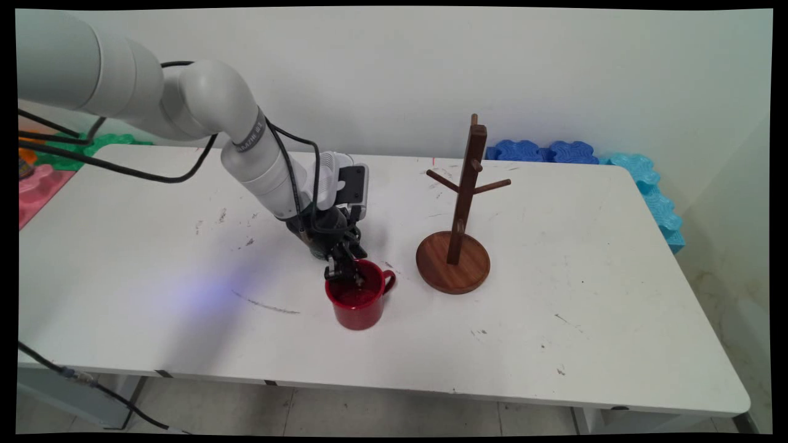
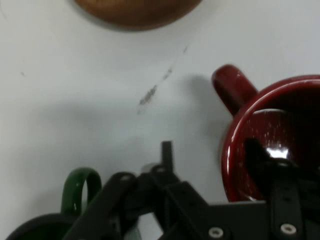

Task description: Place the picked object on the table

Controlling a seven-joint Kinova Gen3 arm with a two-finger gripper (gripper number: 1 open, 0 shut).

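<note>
- gripper (image 1: pixel 345 274): black, two-finger, on a white arm reaching in from the upper left; lowered onto the far-left rim of the red mug; it stands open, one of its fingers (image 2: pixel 260 152) down inside the cup and the other outside the wall, with a visible gap between that outer finger and the mug in the hand view
- red mug (image 1: pixel 360 304): upright on the counter (image 1: pixel 554 320), near the middle, handle turned toward the right and slightly away; not lifted, base on the surface
- step in hand, as judged: gripper straddling the mug wall, not yet clamped on it
- mug tree (image 1: pixel 465 197): dark wood, round base, upright post with bare pegs; just right of the red mug, apart from it
- green mug handle (image 2: pixel 79 187): seen only in the hand view, at the lower left beside the gripper's linkage; the rest of that cup is mostly hidden
- blue foam pieces (image 1: pixel 542 151): along the wall behind the counter, well apart from the gripper
</note>
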